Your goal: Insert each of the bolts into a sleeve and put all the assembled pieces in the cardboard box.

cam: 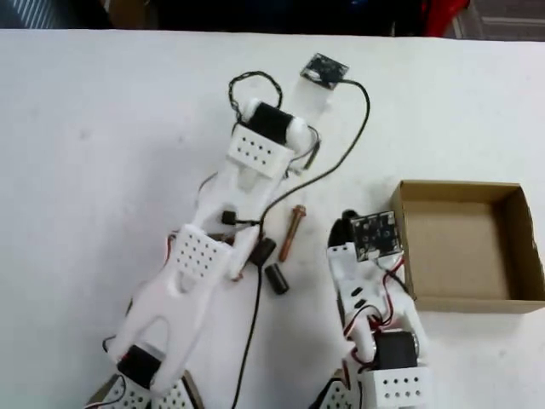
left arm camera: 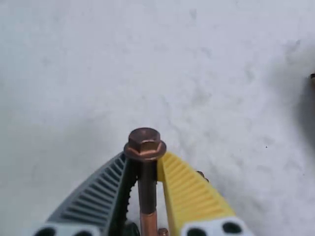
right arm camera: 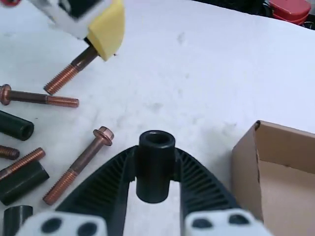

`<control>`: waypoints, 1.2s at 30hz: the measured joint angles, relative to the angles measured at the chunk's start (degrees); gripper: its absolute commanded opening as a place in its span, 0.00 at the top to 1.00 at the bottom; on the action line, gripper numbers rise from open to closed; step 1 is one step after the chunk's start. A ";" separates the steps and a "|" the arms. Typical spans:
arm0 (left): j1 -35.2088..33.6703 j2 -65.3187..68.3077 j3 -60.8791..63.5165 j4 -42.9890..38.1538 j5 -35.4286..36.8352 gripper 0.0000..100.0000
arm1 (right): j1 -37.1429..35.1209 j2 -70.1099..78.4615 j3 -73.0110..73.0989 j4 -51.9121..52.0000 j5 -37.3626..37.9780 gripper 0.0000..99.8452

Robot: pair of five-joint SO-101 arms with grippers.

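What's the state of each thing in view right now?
left tool, shut on held bolt
right tool, shut on held sleeve
held bolt, bare, no sleeve on it
held sleeve, bore empty
cardboard box, open, empty
loose bolts, lying on table, unsleeved
loose sleeves, loose on table

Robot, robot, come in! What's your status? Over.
Left gripper shut on bolt. Right gripper shut on sleeve. Not yet joined. Spare bolts, spare sleeves on table.

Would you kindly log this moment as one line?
left hand: shut on bolt | right hand: shut on sleeve | cardboard box: no assemblies inside
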 measured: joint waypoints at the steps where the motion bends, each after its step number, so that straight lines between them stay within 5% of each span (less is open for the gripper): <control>1: 0.00 -0.53 0.00 0.00 0.00 0.98 | -0.62 0.00 0.00 0.00 0.00 0.98; 22: -2.90 -15.38 0.00 0.00 0.09 0.98 | -4.92 0.00 0.00 -5.10 0.00 0.98; 36: -9.32 -24.44 0.00 0.00 -6.24 0.98 | -4.92 0.00 0.00 -5.10 0.00 0.98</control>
